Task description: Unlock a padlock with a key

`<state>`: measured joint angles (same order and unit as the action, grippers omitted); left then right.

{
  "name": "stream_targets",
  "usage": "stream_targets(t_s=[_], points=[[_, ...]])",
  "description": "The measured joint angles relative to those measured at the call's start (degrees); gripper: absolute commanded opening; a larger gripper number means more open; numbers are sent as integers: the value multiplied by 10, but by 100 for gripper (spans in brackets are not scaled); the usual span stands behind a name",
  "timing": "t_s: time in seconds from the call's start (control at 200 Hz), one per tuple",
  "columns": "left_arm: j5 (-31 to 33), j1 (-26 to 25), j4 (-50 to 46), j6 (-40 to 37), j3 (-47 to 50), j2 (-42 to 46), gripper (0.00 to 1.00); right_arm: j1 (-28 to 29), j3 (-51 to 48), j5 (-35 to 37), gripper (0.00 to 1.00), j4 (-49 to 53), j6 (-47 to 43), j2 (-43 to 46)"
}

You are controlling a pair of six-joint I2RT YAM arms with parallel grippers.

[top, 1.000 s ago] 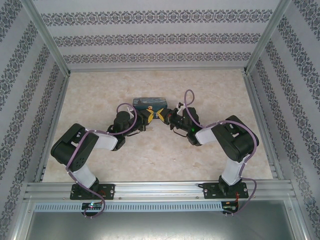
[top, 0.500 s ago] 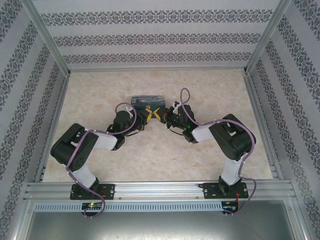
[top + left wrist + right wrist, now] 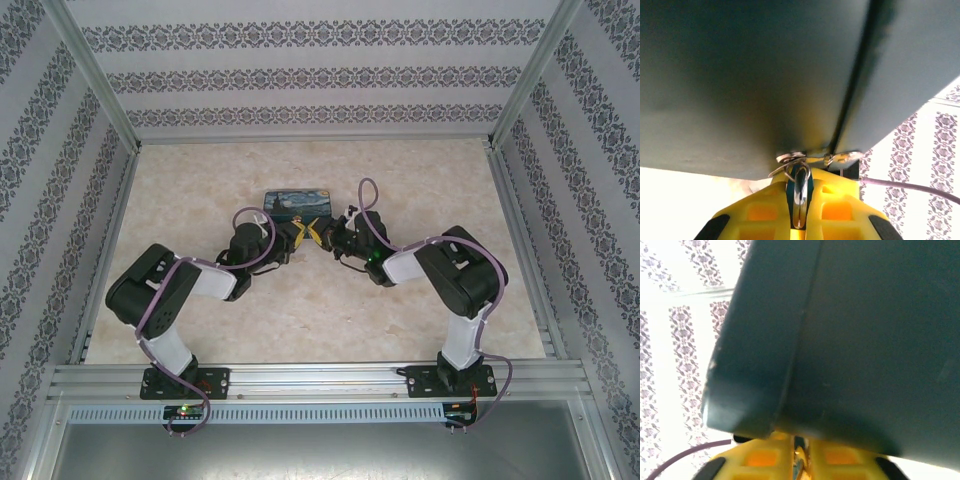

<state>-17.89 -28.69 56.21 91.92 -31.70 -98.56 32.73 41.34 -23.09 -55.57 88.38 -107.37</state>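
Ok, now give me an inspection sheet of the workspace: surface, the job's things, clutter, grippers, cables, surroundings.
Surface: pale marbled table, no spills seen.
Job's things: padlock pinched right under the painted box; a slim sliver in the right wrist view may be the key, too blurred to confirm.
Clutter: nothing seen.
Grippers: left gripper shut on the padlock; right gripper faces it at the box's near edge, open or shut unclear.
Cables: purple cable loops along each arm, no snag seen.
Surroundings: patterned walls, aluminium frame.
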Motion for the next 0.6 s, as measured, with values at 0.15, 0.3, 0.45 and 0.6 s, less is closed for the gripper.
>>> stream_targets(t_s=[0.15, 0.3, 0.45, 0.6], points=[[0, -15, 21, 0, 5, -35, 0, -8, -17, -15, 49, -1, -11, 0], [-10, -26, 26, 0, 5, -56, 0, -15, -44, -25, 65, -7, -26, 11], [-20, -28, 28, 0, 5, -68, 0, -22, -81, -34, 72, 0, -46, 43], [-23, -28, 28, 0, 5, -72, 0, -23, -120, -43, 72, 6, -66, 75]])
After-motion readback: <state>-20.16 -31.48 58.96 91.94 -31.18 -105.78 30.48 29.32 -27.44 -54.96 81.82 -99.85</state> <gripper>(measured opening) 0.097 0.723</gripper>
